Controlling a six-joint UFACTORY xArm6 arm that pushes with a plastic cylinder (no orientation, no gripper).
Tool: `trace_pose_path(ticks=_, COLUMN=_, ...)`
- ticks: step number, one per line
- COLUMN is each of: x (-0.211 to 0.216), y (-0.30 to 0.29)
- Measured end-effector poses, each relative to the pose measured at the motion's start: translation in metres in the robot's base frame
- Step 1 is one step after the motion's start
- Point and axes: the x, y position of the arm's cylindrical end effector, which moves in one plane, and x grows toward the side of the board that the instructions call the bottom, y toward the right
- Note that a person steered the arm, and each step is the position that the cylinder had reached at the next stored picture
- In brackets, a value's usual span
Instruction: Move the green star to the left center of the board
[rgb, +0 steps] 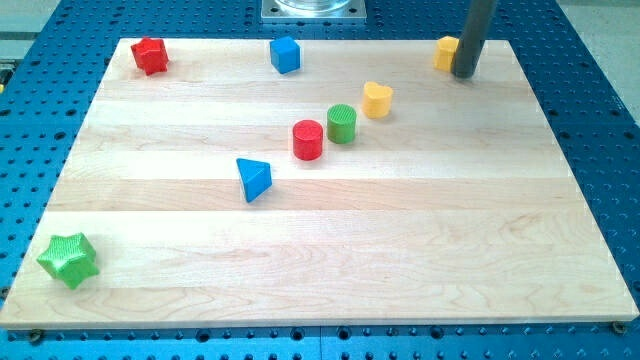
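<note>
The green star (68, 259) lies at the board's bottom left corner. My tip (463, 73) is at the board's top right, touching or just right of a yellow block (446, 52). The tip is far from the green star, across the whole board. The rod rises from the tip out of the view's top.
A red star (150, 56) sits at the top left, a blue cube (285, 54) at top centre. A yellow heart-like block (377, 99), green cylinder (342, 123) and red cylinder (308, 139) form a diagonal row mid-board. A blue triangle (253, 179) lies left of centre.
</note>
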Motion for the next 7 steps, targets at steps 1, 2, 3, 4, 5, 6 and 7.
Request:
trace_pose_path(ticks=1, x=0.024, y=-0.001)
trace_pose_path(ticks=2, x=0.024, y=0.001)
trace_pose_path(ticks=3, x=0.025, y=-0.002)
trace_pose_path(ticks=4, x=0.032, y=-0.026)
trace_pose_path(ticks=5, x=0.057, y=-0.032)
trace_pose_path(ticks=6, x=0.09, y=-0.08)
trace_pose_path(ticks=7, x=0.127, y=-0.115)
